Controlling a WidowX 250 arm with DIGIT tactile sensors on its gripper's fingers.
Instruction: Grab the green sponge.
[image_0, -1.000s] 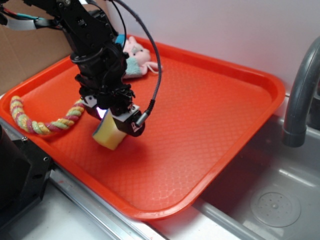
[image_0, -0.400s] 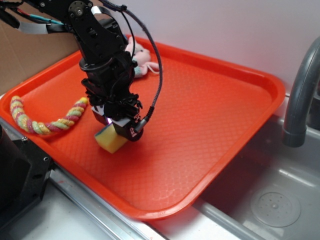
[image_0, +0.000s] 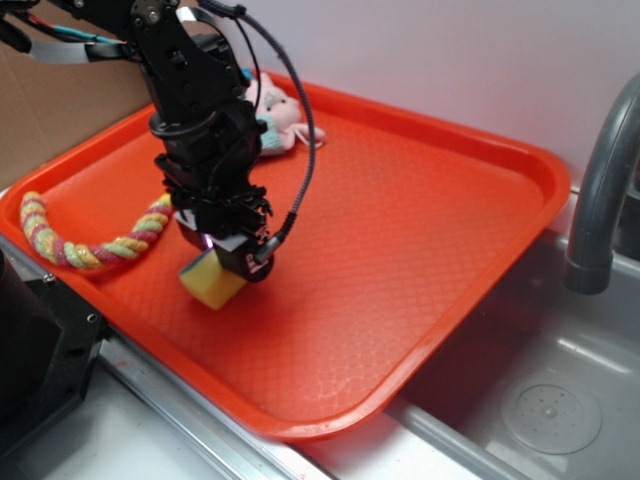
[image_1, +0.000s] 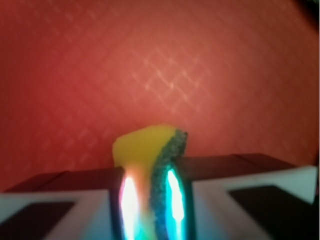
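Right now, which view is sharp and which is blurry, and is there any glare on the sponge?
Exterior view: sharp, evenly lit, the sponge plain yellow under the gripper, soft shadow on the tray. Wrist view: soft focus throughout, the tray's diamond pattern hazy; bright pink, white and teal glare streaks sit where the jaws pinch the sponge, washing out its lower part.

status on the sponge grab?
Gripper shut on the green sponge, pinched between both fingers. Sponge's low corner at the orange tray; contact unclear. Braided rope and plush toy well clear, nothing in the way.
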